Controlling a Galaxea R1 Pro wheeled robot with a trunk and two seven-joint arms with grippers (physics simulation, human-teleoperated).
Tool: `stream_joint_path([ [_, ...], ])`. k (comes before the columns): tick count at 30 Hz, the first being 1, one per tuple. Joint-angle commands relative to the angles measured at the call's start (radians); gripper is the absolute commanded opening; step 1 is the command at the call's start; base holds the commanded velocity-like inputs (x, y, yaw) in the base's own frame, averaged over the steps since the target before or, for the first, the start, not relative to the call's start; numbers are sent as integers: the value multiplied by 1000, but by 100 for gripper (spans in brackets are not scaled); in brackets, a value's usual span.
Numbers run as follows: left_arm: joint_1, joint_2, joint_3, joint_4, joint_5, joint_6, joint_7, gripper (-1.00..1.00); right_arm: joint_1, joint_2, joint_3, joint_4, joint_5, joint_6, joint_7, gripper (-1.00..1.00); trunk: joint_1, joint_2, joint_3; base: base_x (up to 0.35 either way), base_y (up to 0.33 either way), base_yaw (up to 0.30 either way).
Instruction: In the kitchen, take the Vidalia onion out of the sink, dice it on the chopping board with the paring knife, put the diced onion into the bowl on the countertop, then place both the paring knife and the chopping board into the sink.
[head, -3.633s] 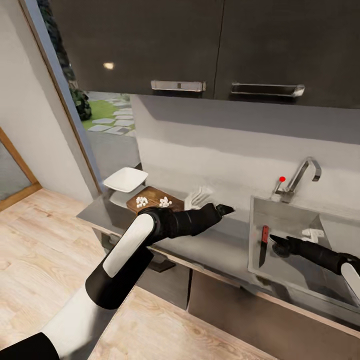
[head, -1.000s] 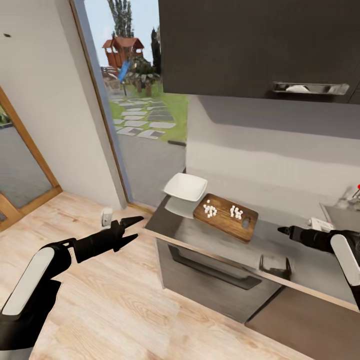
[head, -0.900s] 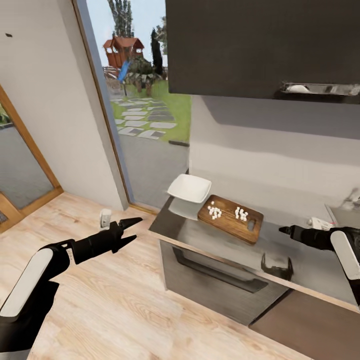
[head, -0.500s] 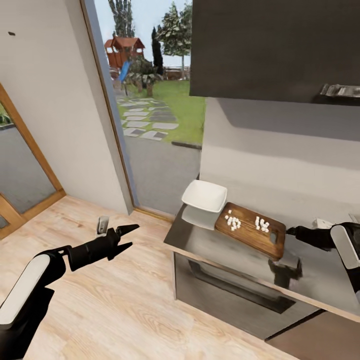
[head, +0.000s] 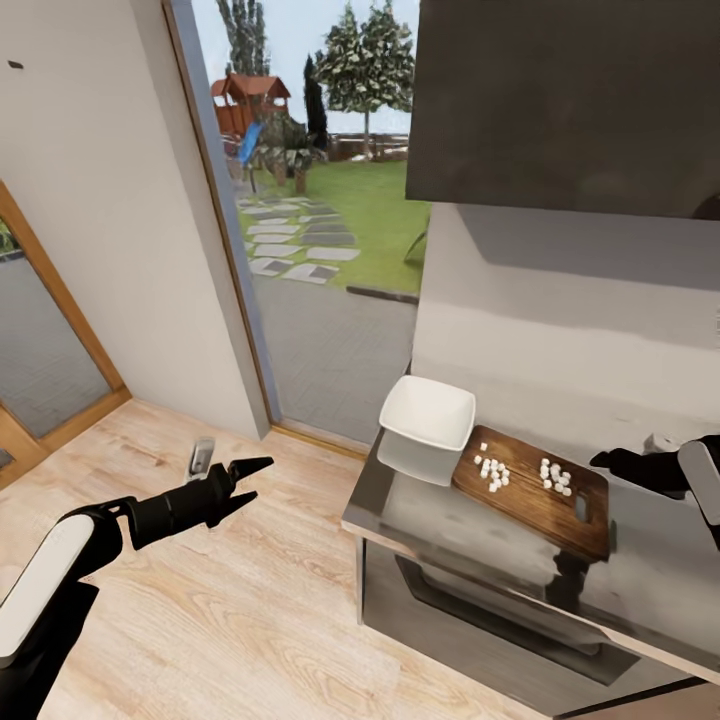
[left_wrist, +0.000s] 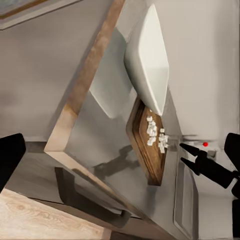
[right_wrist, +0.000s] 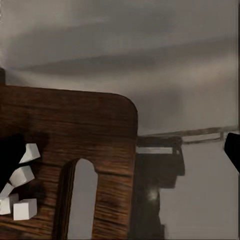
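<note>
The dark brown chopping board (head: 530, 505) lies on the grey countertop (head: 470, 550), with two heaps of diced onion (head: 492, 473) on it. The white bowl (head: 428, 415) stands at the board's left end, touching it or nearly so. My right gripper (head: 598, 460) hovers open just past the board's handle slot (right_wrist: 80, 200); nothing is between its fingers. The left wrist view shows that gripper (left_wrist: 182, 153) beside the board (left_wrist: 145, 155) and the bowl (left_wrist: 147, 65). My left gripper (head: 256, 480) hangs open over the wooden floor, well left of the counter. The paring knife is out of view.
A tall glass opening (head: 300, 200) onto a garden fills the wall left of the counter. A small pale part of my left arm shows near the gripper. A dark upper cabinet (head: 570, 100) hangs over the counter, and the tap's red knob (left_wrist: 205, 144) shows beyond the board.
The view has swung left, so the counter sits further right and the sink has left the picture. Since 3.6 s ago both arms drew back: the left off the counter, the right out of the sink.
</note>
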Motion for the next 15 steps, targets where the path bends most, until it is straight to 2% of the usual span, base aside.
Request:
stream_joint_path([
  [1,-4,1,-1,-7,9,0,10,100,-1,0,0,-1,-11,3,-10,100,1,-2,-2,0,0,0],
  [15,-4,1,-1,-13,9,0,10,100,-1,0,0,-1,-11,3,-10,100,1,-2,-2,0,0,0],
])
